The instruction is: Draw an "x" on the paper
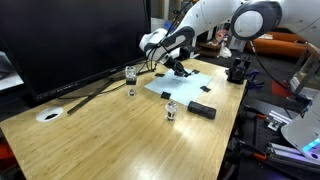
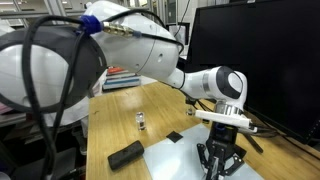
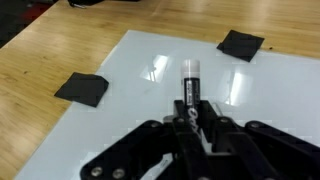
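The jaws are being shown clamped around a marker (image 3: 190,82), which is being pointed at the paper (image 3: 120,115) taped at the desk's (image 1: 110,140) far right. Excess downward force is risking the marker being pushed up through the jaws, or the paper being pulled from its tape (image 3: 82,89).

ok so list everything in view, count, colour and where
paper: one, white to pale blue, flat on the table
tape pieces: black, on the paper's edges; two show in the wrist view
marker: one, dark with a pale end, over the paper
small clear containers: two, on the wood beside the paper
black block: one, by the paper's edge
disc: one, white, at the table's left, near the monitor
cable: one, dark, across the table
monitor: one, black, behind the table
table: one, light wood
arm: one, white
gripper: one, black, shut on the marker
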